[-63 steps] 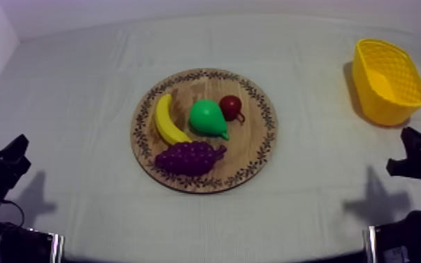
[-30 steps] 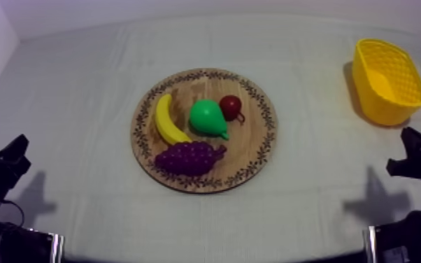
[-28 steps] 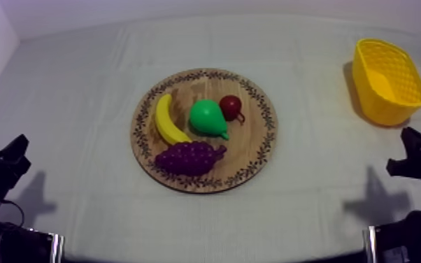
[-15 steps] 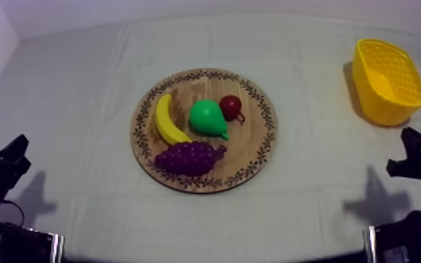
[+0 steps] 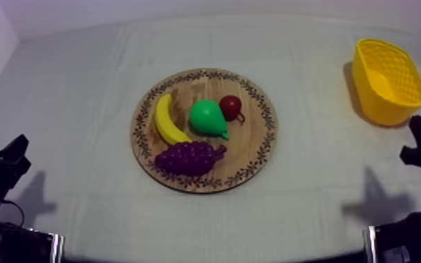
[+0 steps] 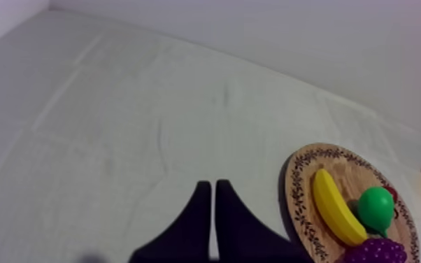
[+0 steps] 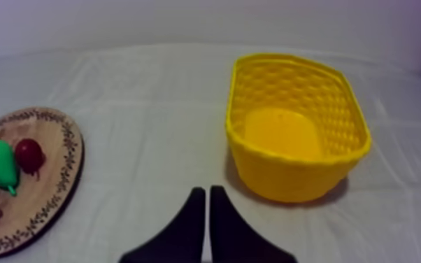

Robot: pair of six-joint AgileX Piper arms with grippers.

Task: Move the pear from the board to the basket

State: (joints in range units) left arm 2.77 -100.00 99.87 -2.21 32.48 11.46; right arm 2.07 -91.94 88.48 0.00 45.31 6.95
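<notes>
Seen from above, the green toy pear (image 5: 208, 117) lies untouched on the round wooden board (image 5: 252, 138), with the yellow lattice basket (image 5: 367, 105) at far right; the reach has only just begun. The left gripper (image 6: 210, 183), jaws together, sits left of the board. The right gripper (image 7: 205, 189), jaws together near the basket, must next open before reaching the pear.

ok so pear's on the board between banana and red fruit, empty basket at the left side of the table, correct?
Not quite: the basket stands at the right side of the table, as the top view shows. The rest holds: the pear lies on the board between the banana and the small red fruit, and the basket is empty.
</notes>
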